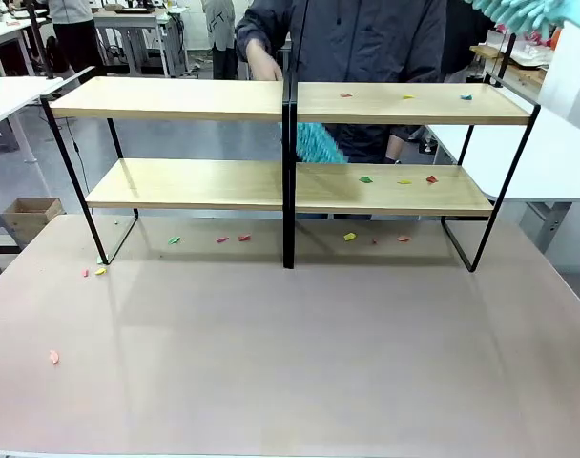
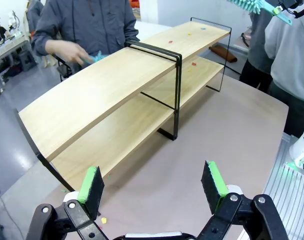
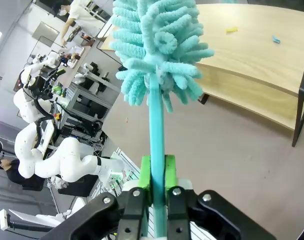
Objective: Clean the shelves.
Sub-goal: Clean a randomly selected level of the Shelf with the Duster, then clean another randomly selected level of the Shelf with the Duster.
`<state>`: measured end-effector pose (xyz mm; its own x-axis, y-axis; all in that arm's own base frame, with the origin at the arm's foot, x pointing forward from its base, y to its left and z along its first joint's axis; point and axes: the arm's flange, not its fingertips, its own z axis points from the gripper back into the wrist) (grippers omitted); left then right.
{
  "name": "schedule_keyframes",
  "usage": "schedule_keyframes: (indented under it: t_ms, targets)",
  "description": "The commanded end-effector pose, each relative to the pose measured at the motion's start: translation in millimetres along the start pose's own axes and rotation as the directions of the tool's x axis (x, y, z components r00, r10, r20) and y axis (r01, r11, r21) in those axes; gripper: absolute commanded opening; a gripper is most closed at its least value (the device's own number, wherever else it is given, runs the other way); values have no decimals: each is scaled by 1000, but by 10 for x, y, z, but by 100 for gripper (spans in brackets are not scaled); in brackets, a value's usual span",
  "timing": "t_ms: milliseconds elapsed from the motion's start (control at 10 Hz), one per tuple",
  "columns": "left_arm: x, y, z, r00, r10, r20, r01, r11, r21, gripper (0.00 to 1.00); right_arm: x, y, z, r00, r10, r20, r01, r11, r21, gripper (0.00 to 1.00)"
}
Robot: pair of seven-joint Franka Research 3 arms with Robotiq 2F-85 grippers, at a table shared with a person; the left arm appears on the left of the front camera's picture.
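Shelf-cleaning about to start: the shelves [image 1: 176, 97] stand across the far half of the table [image 1: 290, 382], their right-hand boards dotted with coloured scraps [image 1: 405, 96]. The right gripper [image 3: 156, 172] holds a teal duster [image 3: 157, 45] high off the rack's right end, jaws clenched on the handle and the fluffy head pointing away from the wrist. The left gripper [image 2: 152, 182] hangs over the table near the rack's left end, jaws released and grasping nothing. Behind the rack a person [image 1: 366, 38] works a second duster [image 1: 317, 145] at the lower board beside the central upright [image 1: 289, 172]. The robot's own sweep looks not yet begun. Done well, it would lower the head flat onto the right end of the top board. One light pass would then carry the scraps to an open edge, keeping off the upright and the person. More scraps lie on the table under the rack.
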<state>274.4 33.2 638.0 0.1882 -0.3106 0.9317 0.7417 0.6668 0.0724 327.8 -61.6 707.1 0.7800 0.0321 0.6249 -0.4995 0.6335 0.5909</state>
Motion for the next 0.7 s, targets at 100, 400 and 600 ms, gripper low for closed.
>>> schedule_keyframes:
  t_ms: [100,400,600]
  targets:
    - [-15,6,-12,1000,-5,4,5,1000,-9,100,1,26,11,1000,17,9,-17,1000,14,12]
    - [-15,6,-12,1000,-5,4,5,1000,-9,100,1,26,11,1000,17,9,-17,1000,14,12]
    - [-15,6,-12,1000,-5,4,5,1000,-9,100,1,26,11,1000,17,9,-17,1000,14,12]
